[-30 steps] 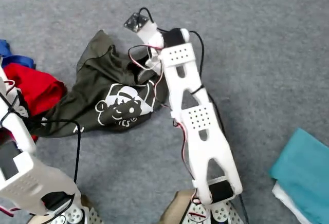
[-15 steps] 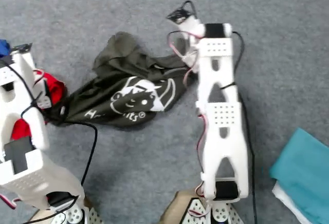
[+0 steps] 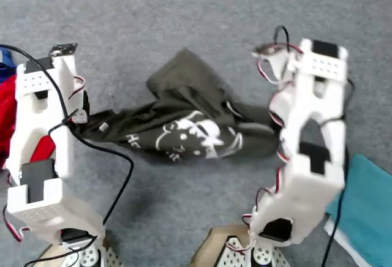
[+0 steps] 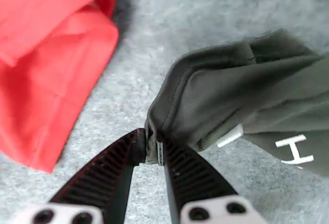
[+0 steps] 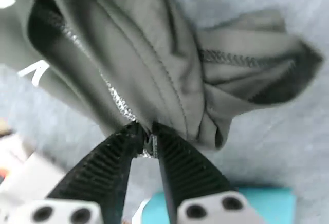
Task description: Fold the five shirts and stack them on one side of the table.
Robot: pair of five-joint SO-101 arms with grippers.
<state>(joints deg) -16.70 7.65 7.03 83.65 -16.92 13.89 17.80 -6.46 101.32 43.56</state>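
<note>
Evidently we are handling one shirt of five, left jaws and right jaws each pinching shut on an end of the unfolded dark shirt at mid-worktop, while the red shirt and the teal shirt are lying at opposite edges, the red one unstacked, the teal one on top of a white one.
</note>
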